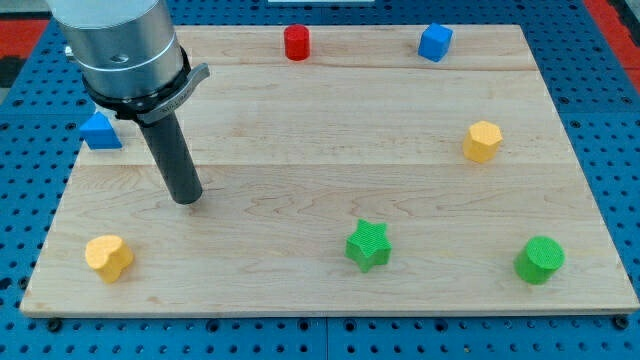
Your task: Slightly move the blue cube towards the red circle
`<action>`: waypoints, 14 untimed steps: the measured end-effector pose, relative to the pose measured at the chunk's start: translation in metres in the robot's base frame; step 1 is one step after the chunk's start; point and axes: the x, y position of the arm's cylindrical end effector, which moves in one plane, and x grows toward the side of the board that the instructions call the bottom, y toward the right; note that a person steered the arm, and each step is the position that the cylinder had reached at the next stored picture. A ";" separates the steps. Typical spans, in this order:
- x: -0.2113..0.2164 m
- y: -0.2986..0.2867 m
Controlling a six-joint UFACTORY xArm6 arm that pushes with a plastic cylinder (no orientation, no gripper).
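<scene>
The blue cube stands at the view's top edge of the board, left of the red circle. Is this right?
One thing is wrong. In the camera view the blue cube stands at the view's top edge of the board, but right of the red circle, not left of it.
</scene>
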 end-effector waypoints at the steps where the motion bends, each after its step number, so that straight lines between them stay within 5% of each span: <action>1: -0.022 0.003; 3: -0.023 0.008; 5: -0.045 0.123; 6: -0.046 0.126; 7: -0.087 0.135; 9: -0.180 0.321; 14: -0.214 0.343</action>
